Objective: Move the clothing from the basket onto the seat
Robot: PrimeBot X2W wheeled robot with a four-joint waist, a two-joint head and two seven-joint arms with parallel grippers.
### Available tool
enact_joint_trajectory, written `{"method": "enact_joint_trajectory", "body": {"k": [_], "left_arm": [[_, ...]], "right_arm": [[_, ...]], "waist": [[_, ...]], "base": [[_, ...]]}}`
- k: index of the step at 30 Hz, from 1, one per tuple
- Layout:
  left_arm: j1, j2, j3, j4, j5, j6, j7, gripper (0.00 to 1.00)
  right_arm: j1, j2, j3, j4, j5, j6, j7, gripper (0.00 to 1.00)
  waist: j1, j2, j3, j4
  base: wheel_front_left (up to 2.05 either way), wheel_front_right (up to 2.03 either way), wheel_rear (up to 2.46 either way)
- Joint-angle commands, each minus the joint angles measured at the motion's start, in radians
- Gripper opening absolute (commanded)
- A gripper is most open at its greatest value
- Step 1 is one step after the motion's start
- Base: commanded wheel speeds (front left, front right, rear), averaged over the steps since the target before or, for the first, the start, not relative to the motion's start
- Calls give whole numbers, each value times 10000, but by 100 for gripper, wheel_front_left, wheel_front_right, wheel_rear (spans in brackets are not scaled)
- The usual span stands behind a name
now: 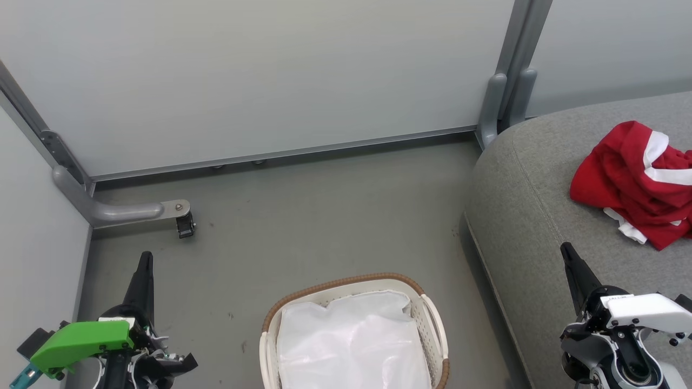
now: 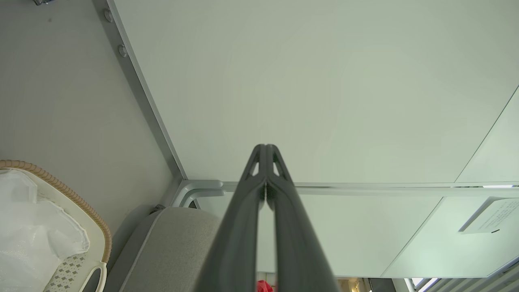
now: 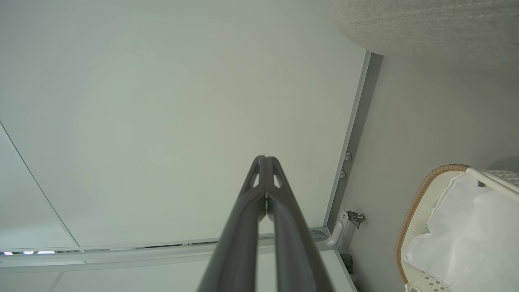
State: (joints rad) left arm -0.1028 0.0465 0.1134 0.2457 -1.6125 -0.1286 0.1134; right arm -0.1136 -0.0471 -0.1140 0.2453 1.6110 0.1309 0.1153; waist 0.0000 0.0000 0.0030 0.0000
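Observation:
The red clothing (image 1: 638, 186) with white trim lies crumpled on the grey seat (image 1: 530, 205) at the right. The white basket (image 1: 427, 313) with its brown woven rim stands on the floor at the bottom middle, and inside it lies a plain white sheet (image 1: 351, 346). My left gripper (image 1: 145, 256) is shut and empty at the lower left, left of the basket. My right gripper (image 1: 566, 249) is shut and empty above the seat's front part, below and left of the clothing. The wrist views show each gripper's fingertips pressed together: left gripper (image 2: 266, 147), right gripper (image 3: 265, 158).
Pale partition panels (image 1: 259, 75) close off the back and left, with grey metal posts (image 1: 511, 70) and a bracket foot (image 1: 184, 219) on the floor. Grey floor (image 1: 324, 216) lies between the panels, the basket and the seat.

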Motion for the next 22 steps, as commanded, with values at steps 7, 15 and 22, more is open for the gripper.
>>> {"method": "enact_joint_trajectory", "body": {"k": [7,15,22], "left_arm": [[-112,69,23,-22,-11,-48,45,0],[-111,69,23,-22,-11,-48,45,0],[-111,69,23,-23,-11,-48,45,0]], "right_arm": [[109,-59,-20,-35,37,-2,13,0],[110,-59,-20,-35,37,-2,13,0],[109,-59,-20,-35,37,-2,12,0]], "waist": [[0,0,0,0],[0,0,0,0],[0,0,0,0]], "base": [[0,0,0],[0,0,0],[0,0,0]]}}
